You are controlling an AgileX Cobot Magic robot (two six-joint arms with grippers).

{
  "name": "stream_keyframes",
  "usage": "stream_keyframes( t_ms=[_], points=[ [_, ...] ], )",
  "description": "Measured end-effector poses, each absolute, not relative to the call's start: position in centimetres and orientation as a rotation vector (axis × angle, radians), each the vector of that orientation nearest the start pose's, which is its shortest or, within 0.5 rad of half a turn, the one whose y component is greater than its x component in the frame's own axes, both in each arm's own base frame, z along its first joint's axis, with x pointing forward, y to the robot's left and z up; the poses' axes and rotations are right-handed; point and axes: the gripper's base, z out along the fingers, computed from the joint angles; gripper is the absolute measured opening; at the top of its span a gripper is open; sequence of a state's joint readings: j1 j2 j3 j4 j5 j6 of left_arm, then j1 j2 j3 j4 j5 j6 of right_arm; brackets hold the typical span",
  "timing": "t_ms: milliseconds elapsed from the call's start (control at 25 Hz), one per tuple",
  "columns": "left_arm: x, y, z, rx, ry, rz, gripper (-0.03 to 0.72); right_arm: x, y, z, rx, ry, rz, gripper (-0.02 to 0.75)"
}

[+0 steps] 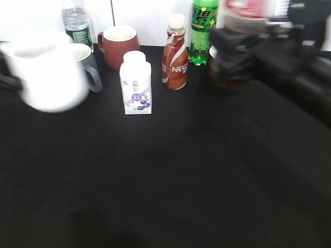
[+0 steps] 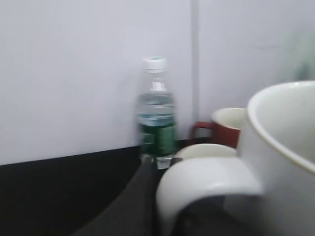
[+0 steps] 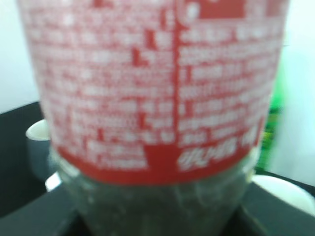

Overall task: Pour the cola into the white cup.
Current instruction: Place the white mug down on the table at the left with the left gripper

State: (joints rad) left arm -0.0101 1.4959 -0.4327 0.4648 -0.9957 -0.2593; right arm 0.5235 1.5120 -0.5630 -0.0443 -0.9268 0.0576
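Black cloth covers the desk point(image 1: 170, 181), on which the exterior view shows the drinks and cups ranged along the 12 o'clock edge. Cups, four: the white cup point(image 1: 49, 77), blurred, at 9 o'clock; one grey mug point(image 1: 89, 67) just behind it; one red mug point(image 1: 118, 45) toward 11 o'clock; another white cup at 1 o'clock, partly hidden behind the cola. Bottles, four: one water bottle point(image 1: 76, 23) with a green label at 11 o'clock; one brown Nescafe bottle point(image 1: 175, 54) at 12 o'clock; one green soda bottle point(image 1: 204, 28) just beside it toward 1 o'clock; and the cola point(image 1: 235, 46), blurred, at 2 o'clock. Cartons, one: a white milk carton point(image 1: 136, 82) in front of the red mug.

The right gripper point(image 1: 243, 51) wraps the cola's lower body, fingers clamped on it; the right wrist view is filled by the red label above dark liquid. The left gripper is not clearly visible in the exterior view; in the left wrist view the white cup's rim and handle sit close at 4 o'clock, and the fingers grip it.
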Motion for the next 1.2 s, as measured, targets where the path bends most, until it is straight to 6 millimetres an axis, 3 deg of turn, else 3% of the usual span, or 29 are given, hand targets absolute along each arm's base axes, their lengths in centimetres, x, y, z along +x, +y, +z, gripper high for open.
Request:
stream_keyframes(
  t_ms=[160,280,480,600,720,800,1040,1160,1200],
  points=[
    [26.1,0.9,21.5,0.134,1.591,-0.148,0.041,24.1,13.7,24.1,-0.361,1.464,0.425,0.385],
    [27.1,3.1,21.0,0.058,1.614,-0.025,0.041,24.1,13.6,24.1,-0.352,1.456,0.419,0.385],
    [33.6,5.1,17.6,-0.02,1.629,0.014,0.041,24.1,13.6,24.1,-0.347,1.459,0.418,0.384],
    [38.6,6.1,14.2,-0.028,1.639,0.011,0.041,24.1,13.5,24.1,-0.341,1.461,0.417,0.384],
    [41.9,6.0,12.8,-0.014,1.626,0.005,0.041,24.1,13.4,24.0,-0.332,1.468,0.411,0.384],
    [44.4,4.4,11.5,0.021,1.64,-0.023,0.041,24.2,13.3,24.0,-0.327,1.474,0.398,0.384],
    [45.6,3.9,11.1,0.019,1.635,-0.043,0.049,24.2,13.3,24.0,-0.323,1.477,0.393,0.384],
    [45.2,3.8,11.1,0.01,1.647,-0.054,0.274,24.2,13.3,24.0,-0.323,1.477,0.393,0.384],
    [44.9,3.8,11.0,0.008,1.655,-0.055,0.295,24.2,13.3,24.0,-0.323,1.477,0.393,0.384]
  ],
)
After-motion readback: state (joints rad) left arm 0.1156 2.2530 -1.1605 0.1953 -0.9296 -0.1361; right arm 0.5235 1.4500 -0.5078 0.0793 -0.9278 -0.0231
